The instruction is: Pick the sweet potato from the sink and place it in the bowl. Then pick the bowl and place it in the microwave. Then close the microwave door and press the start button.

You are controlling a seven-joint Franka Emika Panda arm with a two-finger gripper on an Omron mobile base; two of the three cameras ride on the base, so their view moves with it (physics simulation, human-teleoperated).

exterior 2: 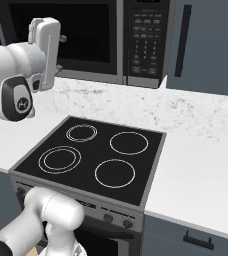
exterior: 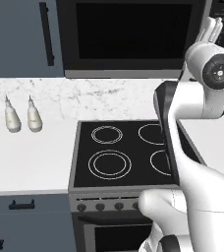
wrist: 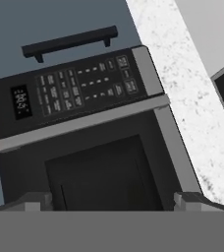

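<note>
Microwave (exterior 2: 86, 42) sits above the marble backsplash, behind the black stove (exterior 2: 93, 155) w/ four white burner rings. We see the microwave door (exterior: 133, 34) flat against the front, i.e. shut; dark glass, so we can't tell what's inside. Keypad panel (wrist: 82, 86) is on the right end of the unit; in hand view it appears rolled, w/ a small lit display at its far left and rows of buttons beside it.

Gripper (wrist: 113, 199) is raised up at microwave height, aimed at the door and keypad, not touching either. Fingertips (wrist: 35, 201) stand far apart at the bottom corners of hand view, jaws spread wide, nothing between them.

Left base view: two pale bottles (exterior: 21, 117) upright, side by side on the white counter (exterior: 30, 157), left of the stove, well apart from the arm. Dark blue cabinet (exterior 2: 206, 45) w/ black bar handle right of the microwave.
</note>
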